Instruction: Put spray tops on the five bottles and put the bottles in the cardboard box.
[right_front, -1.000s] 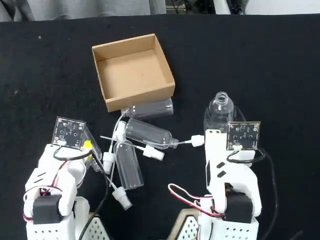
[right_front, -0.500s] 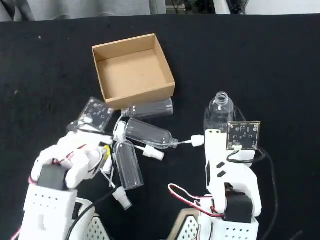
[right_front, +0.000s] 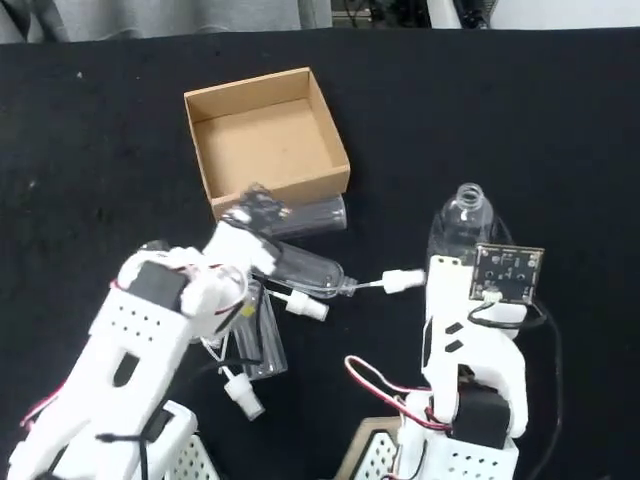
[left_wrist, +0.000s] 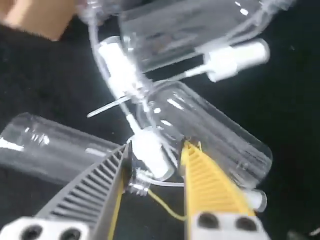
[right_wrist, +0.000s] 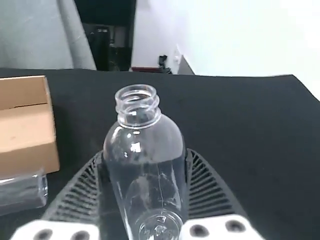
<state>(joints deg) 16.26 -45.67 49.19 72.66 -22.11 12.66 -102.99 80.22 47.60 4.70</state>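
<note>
Between the open jaws of my left claw (left_wrist: 156, 150) lies a white spray top (left_wrist: 151, 159), not yet gripped; I judge it light, its dip tube whippy, so I would hold the collar. Meanwhile my right claw (right_wrist: 145, 160) clamps the upright, uncapped bottle (right_wrist: 137, 107) by its body: thin, slippery, dentable.

Black cloth-covered table (right_front: 540, 120) under right gripper (right_wrist: 144, 155), spreading all round it. Grey pleated curtain (right_front: 180, 15) beyond table's far edge, ahead of gripper, to its left. White plain wall (right_wrist: 225, 35) ahead, to its right. Dark opening (right_wrist: 105, 25) between curtain and wall. Small dark clutter (right_wrist: 162, 59) by wall's foot, too small to identify.
</note>
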